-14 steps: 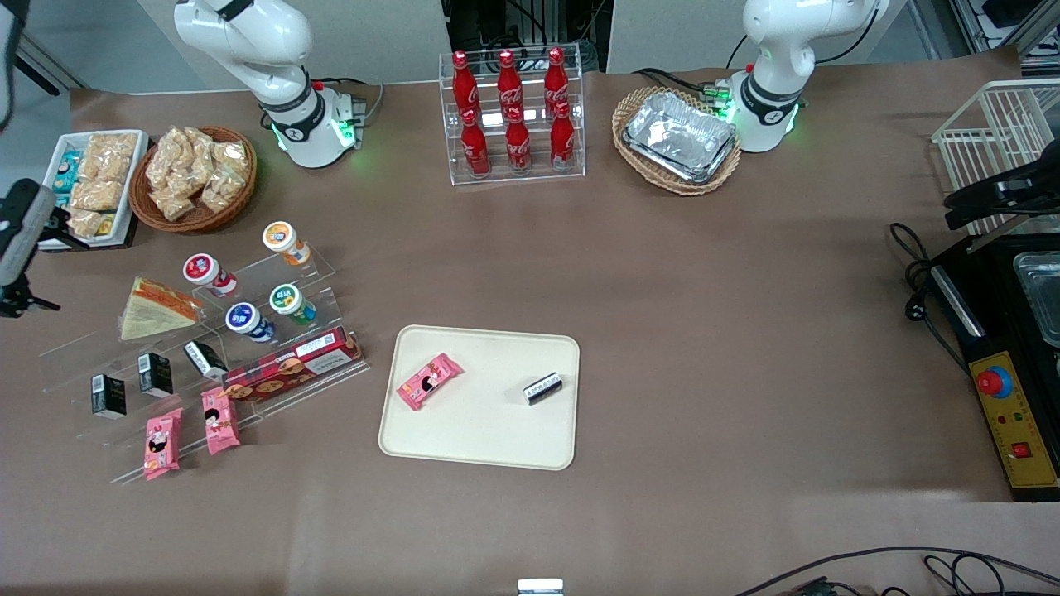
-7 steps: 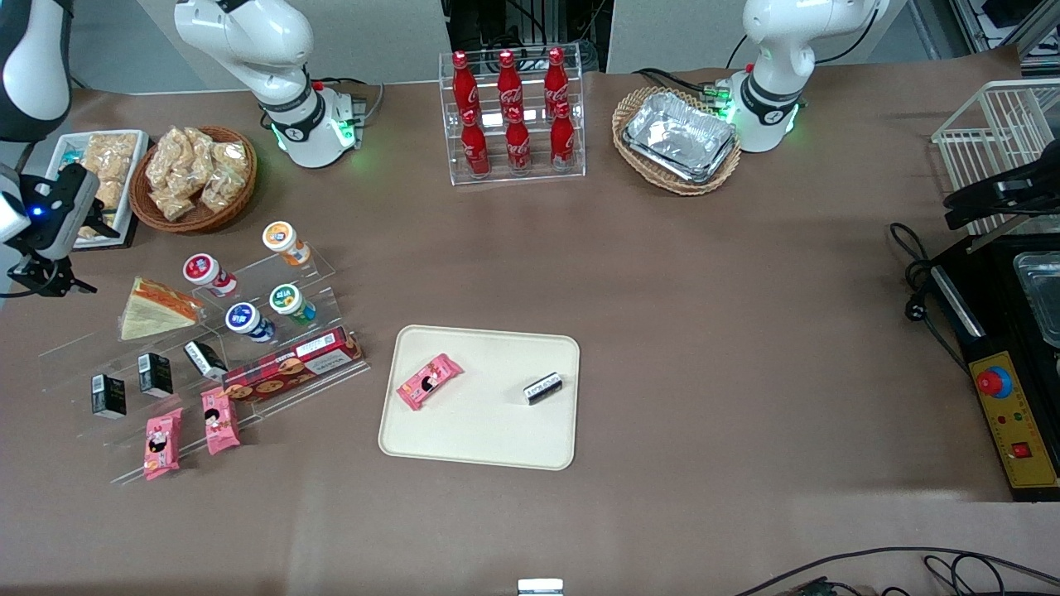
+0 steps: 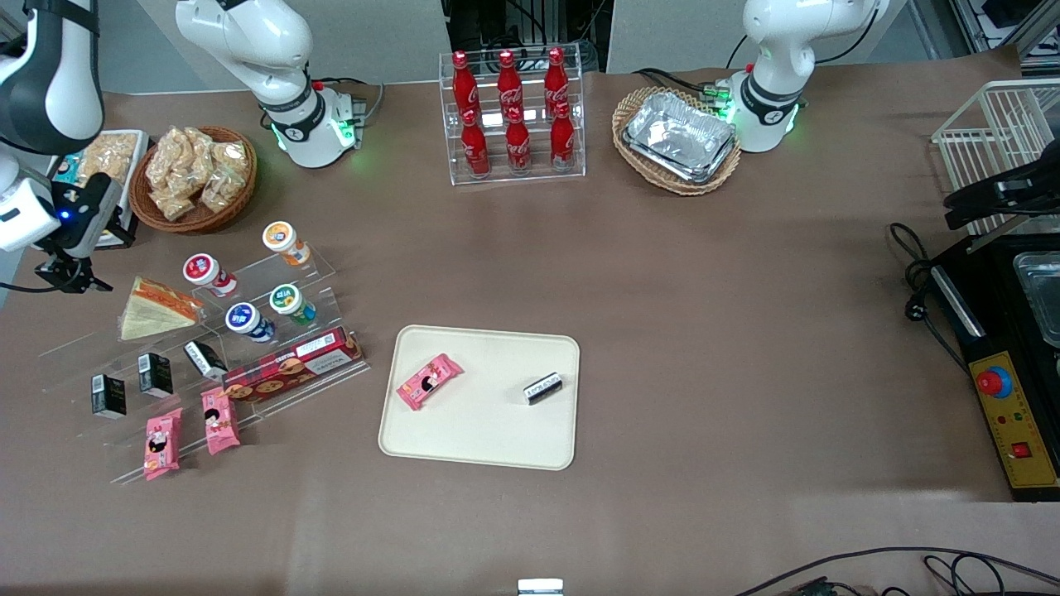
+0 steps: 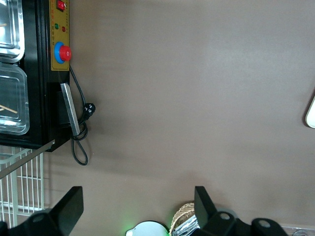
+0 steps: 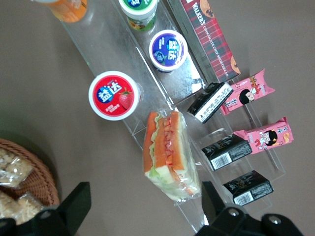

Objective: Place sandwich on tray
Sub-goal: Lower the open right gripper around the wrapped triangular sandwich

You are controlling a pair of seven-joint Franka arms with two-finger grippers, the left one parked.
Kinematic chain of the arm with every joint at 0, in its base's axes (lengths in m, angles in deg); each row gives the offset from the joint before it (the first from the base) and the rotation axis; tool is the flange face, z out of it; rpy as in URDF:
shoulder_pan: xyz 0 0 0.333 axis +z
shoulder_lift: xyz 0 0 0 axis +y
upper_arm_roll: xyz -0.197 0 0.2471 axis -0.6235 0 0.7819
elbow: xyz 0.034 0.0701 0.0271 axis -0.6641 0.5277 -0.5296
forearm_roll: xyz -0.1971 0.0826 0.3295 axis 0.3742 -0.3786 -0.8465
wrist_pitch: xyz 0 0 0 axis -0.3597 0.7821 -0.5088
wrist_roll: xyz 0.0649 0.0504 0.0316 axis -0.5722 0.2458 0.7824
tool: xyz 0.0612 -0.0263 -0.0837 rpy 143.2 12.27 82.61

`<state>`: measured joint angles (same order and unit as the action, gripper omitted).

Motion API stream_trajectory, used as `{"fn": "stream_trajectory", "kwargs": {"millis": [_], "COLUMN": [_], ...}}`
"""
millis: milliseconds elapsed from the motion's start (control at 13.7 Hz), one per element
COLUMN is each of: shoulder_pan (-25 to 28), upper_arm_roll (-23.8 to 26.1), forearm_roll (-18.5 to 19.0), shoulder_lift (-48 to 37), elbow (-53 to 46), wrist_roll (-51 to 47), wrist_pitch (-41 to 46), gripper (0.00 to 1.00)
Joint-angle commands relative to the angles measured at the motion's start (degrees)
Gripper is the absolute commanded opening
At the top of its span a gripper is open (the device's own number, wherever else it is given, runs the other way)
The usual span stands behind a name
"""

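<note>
The brown-covered table (image 3: 704, 273) spreads under everything. On it, about midway along and nearer the front camera than the bottle rack, lies the large flat cream-beige rectangular tray (image 3: 489, 430) with rounded corners. It already carries a pink snack packet (image 3: 429, 382) and a small black-and-white box (image 3: 544, 387), lying apart, with bare surface between and around them. It carries no sandwich yet.

Toward my end of the table stands the clear stepped acrylic display (image 3: 273, 273), with round-lidded yoghurt cups, a red tartan biscuit box (image 3: 291, 374), small black boxes and two more pink packets.

The sandwich (image 3: 155, 309), a triangular wedge of pale bread with an orange-red filling edge in clear wrap, rests on an upper step of that display, beside the red-lidded cup (image 5: 111, 95). From my wrist I look nearly straight down on its filling edge (image 5: 168, 153).

My gripper (image 3: 66, 273) hangs above the table close to the sandwich, not touching it. My jaws stand wide, their two dark tips flanking the wedge in my wrist view, and they hold nothing.

By my reckoning nothing of the task is done: the approach is under way, while the descent, grasp, carry and placing on the tray all remain.
</note>
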<state>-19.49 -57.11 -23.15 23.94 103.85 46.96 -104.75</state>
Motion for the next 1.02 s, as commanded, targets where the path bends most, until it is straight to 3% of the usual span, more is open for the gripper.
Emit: {"fn": "stream_trajectory", "kwargs": {"millis": [0,951], "shoulder_pan": [-0.55,-0.46], "upper_arm_roll": [0.10,0.10], "forearm_roll": [0.06,0.06], "shoulder_lift": [-1.55,3.72], "elbow": [4.50,12.68], "wrist_roll": [1.06,1.06], "wrist_pitch": [-5.69,-23.71], "gripper": [1.00,1.00]}}
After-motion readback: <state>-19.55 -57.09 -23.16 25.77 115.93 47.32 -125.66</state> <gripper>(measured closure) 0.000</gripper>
